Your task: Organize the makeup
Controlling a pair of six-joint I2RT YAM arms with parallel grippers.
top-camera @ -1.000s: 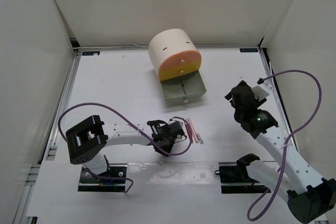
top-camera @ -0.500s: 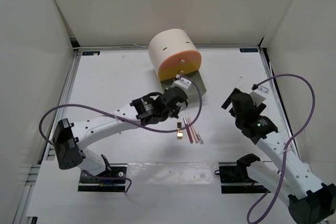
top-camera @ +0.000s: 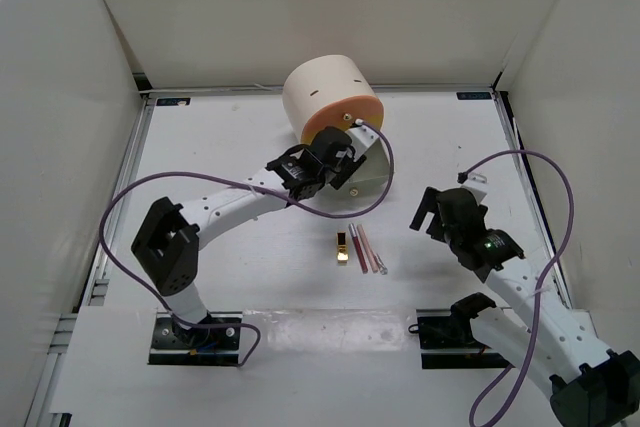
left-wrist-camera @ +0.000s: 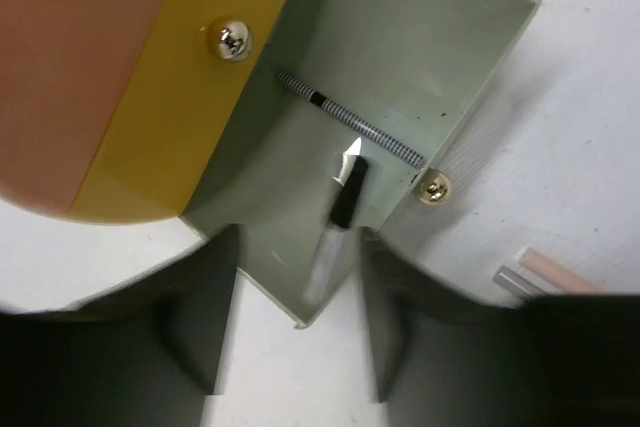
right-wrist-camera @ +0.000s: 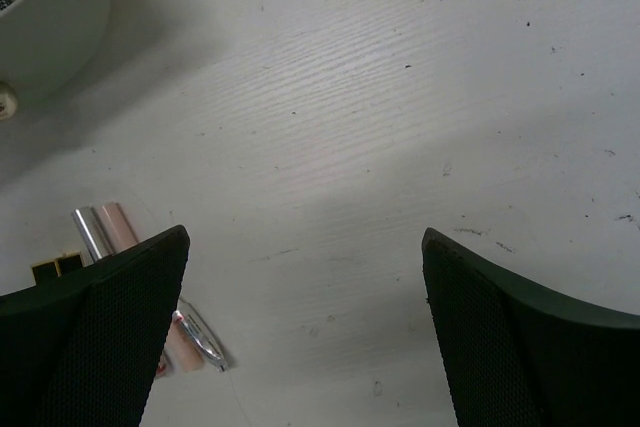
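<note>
**Two pieces in the drawer, the rest out on the counter**

Overhead first: the left arm's fingers (top-camera: 338, 159) hang above the open grey-green drawer (top-camera: 370, 182) of the cream round box (top-camera: 325, 92), which stands at the middle of the counter's (top-camera: 220, 147) far edge. From up here the arm hides most of the drawer floor.

The left wrist camera fills that in. A thin striped pencil (left-wrist-camera: 350, 123), grey and black, lies slantwise across the smooth matte floor. Just beside it, nearer the front wall, is a slim stick (left-wrist-camera: 345, 197), black in the middle and pale at both ends. It is a little blurred, and whether it touches the pencil I can't tell. The fingers stand apart on either side of this view, released, with nothing pinched between them. Above the drawer sit the yellow drawer front (left-wrist-camera: 170, 97) and the orange drawer front (left-wrist-camera: 60, 67), each with a shiny metal knob.

Out in the middle of the counter, toward the near edge and between the arms, thin pink and grey pencils (top-camera: 366, 250) lie side by side. A small gold-trimmed piece (top-camera: 342, 250) lies just beside them.

The right wrist view has the right arm's fingers (right-wrist-camera: 90, 347) spread wide and empty, their black pads finely meshed. This view shows the counter's fine wood grain and dark specks. The pencil ends peek out beside the left pad.
</note>
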